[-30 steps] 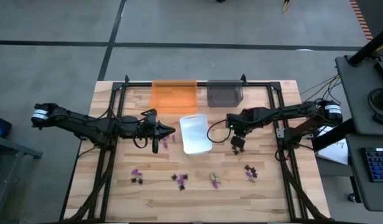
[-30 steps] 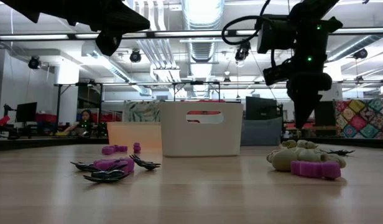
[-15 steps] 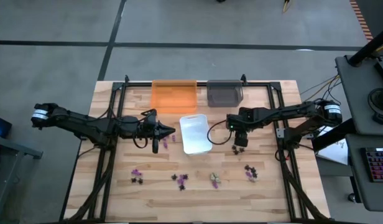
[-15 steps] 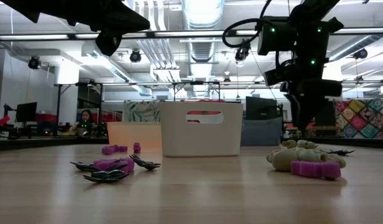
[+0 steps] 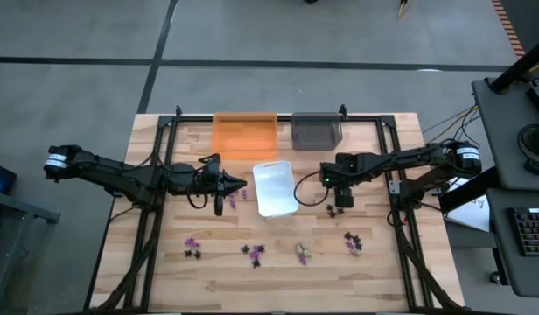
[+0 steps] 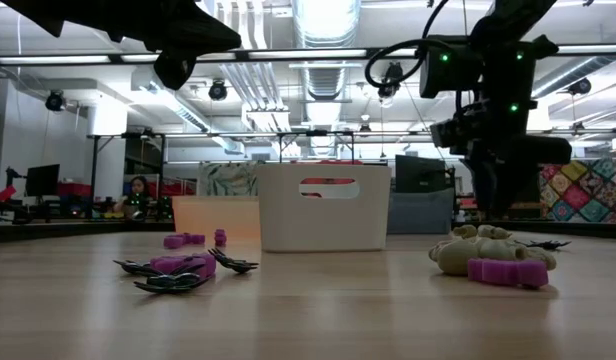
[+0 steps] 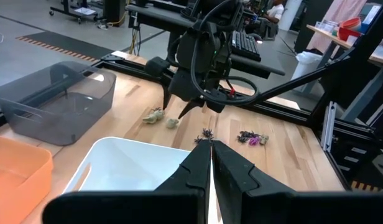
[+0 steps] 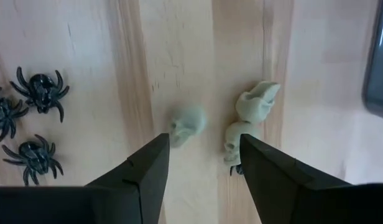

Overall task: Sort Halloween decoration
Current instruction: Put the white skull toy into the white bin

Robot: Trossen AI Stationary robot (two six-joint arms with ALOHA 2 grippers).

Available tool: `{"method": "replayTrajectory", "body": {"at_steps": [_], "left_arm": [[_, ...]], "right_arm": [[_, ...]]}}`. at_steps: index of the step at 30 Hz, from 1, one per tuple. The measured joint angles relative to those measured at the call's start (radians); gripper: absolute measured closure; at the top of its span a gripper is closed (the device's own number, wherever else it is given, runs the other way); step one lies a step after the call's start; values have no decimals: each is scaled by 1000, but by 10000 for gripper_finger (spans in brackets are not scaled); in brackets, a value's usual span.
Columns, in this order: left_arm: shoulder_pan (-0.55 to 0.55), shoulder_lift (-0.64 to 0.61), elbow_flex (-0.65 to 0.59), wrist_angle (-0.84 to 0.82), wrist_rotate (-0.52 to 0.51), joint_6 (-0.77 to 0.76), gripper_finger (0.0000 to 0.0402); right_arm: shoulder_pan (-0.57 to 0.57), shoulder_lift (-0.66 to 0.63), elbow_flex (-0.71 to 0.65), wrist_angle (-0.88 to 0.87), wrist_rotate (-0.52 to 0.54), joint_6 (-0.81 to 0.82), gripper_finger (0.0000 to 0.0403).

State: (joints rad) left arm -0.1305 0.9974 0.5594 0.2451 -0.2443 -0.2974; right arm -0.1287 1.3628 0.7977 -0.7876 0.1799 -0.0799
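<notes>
Right wrist view shows the right gripper (image 8: 201,168) pointing down with fingers spread, straddling a pale skull (image 8: 186,126) on the bare wood, likely lined up to pick it; two more pale pieces (image 8: 249,121) lie just beside one finger, black spiders (image 8: 27,118) farther off. The left gripper (image 5: 239,185), fingers closed and empty, waits beside the white tray (image 5: 275,187), well apart.

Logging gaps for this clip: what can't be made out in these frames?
- High view: the pale skulls under the right end effector, hidden by the arm.
- Low view: inside the white tray, blocked by its wall.
- Right wrist view: the grey tray, cut off at the edge.
</notes>
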Motion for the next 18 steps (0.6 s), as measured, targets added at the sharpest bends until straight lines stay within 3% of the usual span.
{"method": "replayTrajectory", "body": {"at_steps": [18], "left_arm": [[0,0,-1,1,0,0,402]], "right_arm": [[0,9,-36,70,-24,27,216]]}}
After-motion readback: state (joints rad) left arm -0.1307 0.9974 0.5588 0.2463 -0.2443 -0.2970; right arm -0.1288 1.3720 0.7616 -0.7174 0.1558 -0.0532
